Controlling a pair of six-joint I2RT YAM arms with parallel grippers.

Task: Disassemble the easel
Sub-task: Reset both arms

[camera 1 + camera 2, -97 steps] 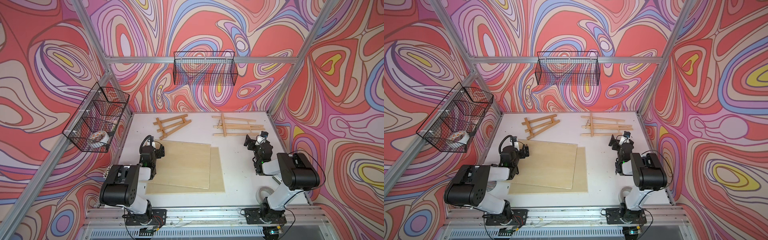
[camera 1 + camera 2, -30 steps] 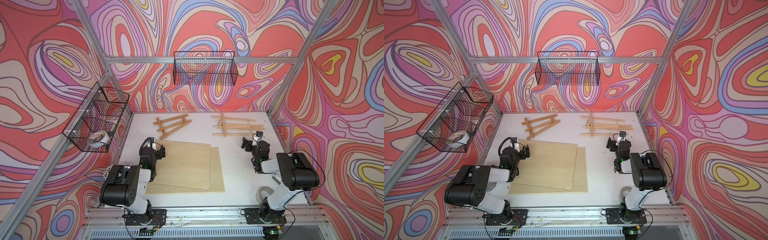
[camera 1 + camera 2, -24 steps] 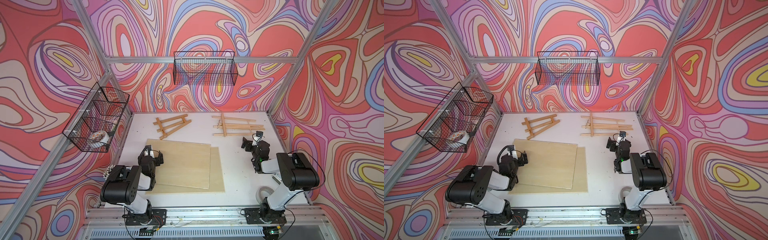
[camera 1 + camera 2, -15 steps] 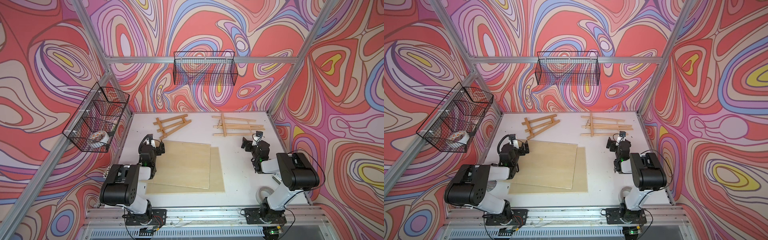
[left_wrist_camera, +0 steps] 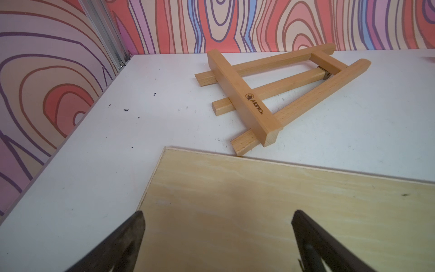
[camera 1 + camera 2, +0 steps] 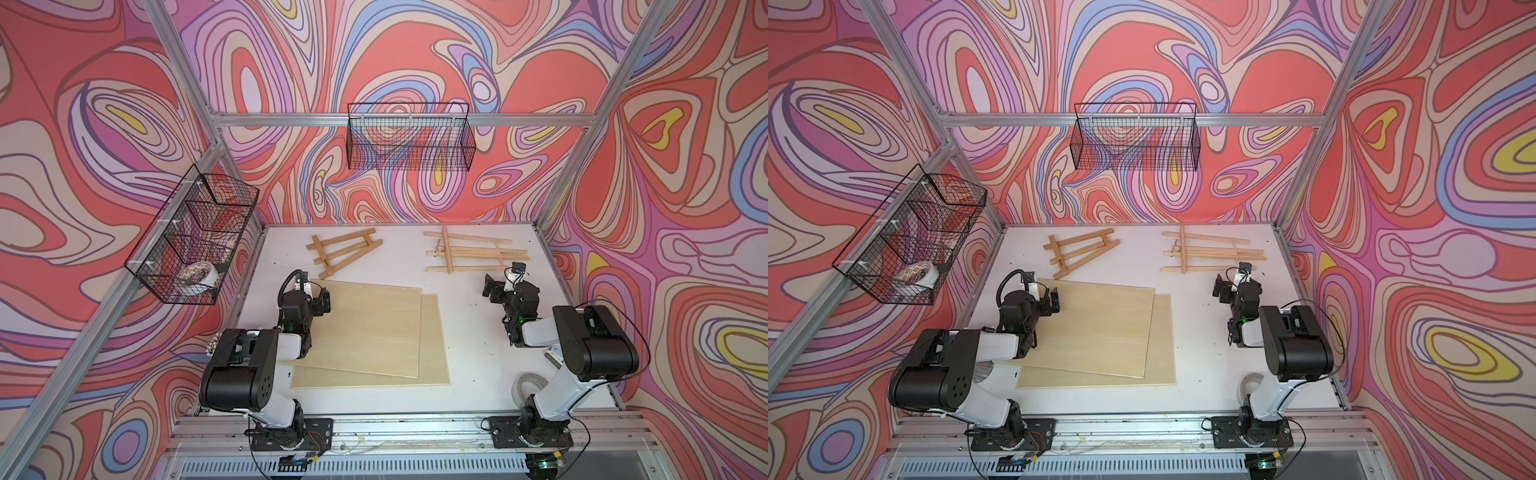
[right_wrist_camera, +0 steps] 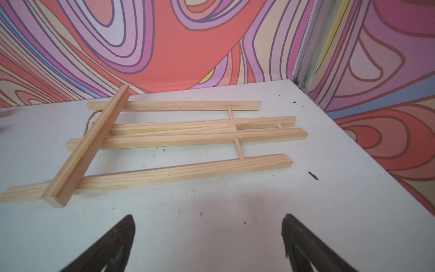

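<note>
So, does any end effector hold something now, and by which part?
Nothing is held. The left end effector stands open over the plywood board, the right end effector open over the white table.

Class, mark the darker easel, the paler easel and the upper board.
darker easel (image 5: 240,91): left wrist view, logo crossbar
paler easel (image 7: 188,139): right wrist view, middle rail
upper board (image 6: 365,328): a top view, its centre
</note>
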